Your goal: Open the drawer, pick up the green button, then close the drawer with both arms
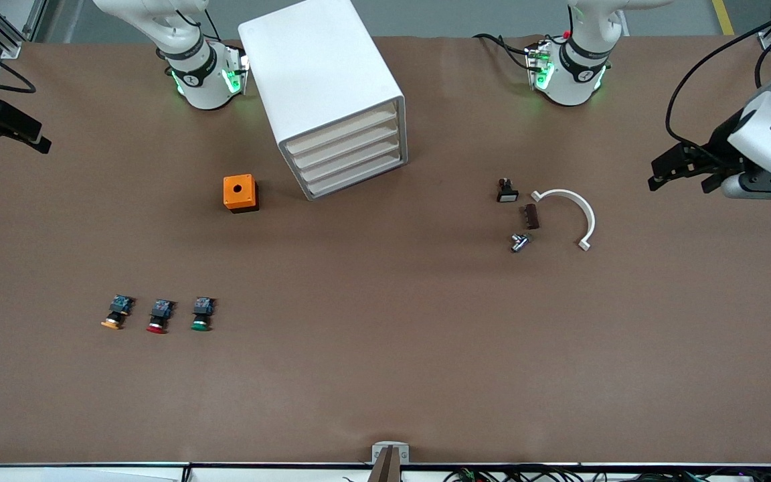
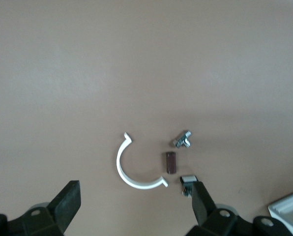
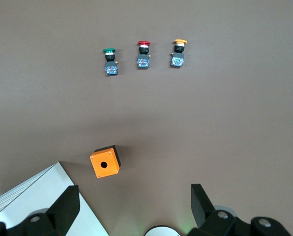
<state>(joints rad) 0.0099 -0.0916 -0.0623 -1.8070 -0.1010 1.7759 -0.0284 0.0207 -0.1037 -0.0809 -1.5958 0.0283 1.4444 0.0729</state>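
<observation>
Drawer (image 1: pixel 359 179) shut, lowest in cabinet (image 1: pixel 322 87); button (image 1: pixel 201 314) lies on the table, nearer the camera. Left gripper (image 2: pixel 136 206) gaping over clip (image 2: pixel 134 167); right gripper (image 3: pixel 135 206) gaping over table's right-arm end. Risk: grabbing a higher drawer, or the red button (image 3: pixel 143 54).

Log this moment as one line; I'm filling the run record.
drawer: shut | button: on table, untouched | left gripper: open, over table's left-arm end | right gripper: open, over table's right-arm end
</observation>
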